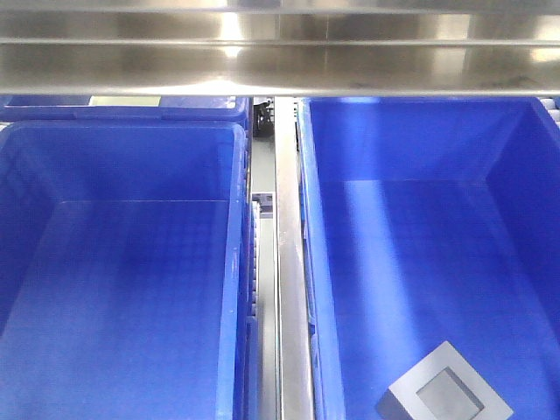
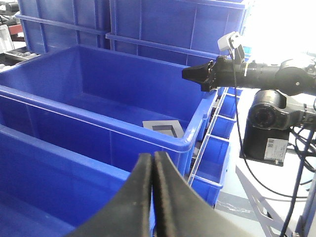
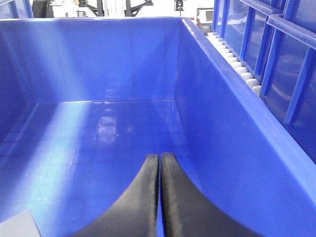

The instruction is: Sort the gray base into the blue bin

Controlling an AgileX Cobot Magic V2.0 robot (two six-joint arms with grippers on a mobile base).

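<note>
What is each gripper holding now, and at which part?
Nothing. The left gripper and right gripper are both shut on nothing. The gray base lies free on the blue bin floor.

Two large bright-blue plastic bins sit side by side in the front view, the right blue bin (image 1: 525, 157) and a second blue crate (image 1: 122, 140) on the left, with a narrow metal rail (image 1: 290, 262) running between them. Behind the left crate stands another blue crate (image 1: 122, 107), and a steel shelf (image 1: 280, 61) spans across behind all of them. The matte light-gray cube-like base (image 1: 444, 389) lies on the floor of the right bin, in its near part, recess facing up.
</note>
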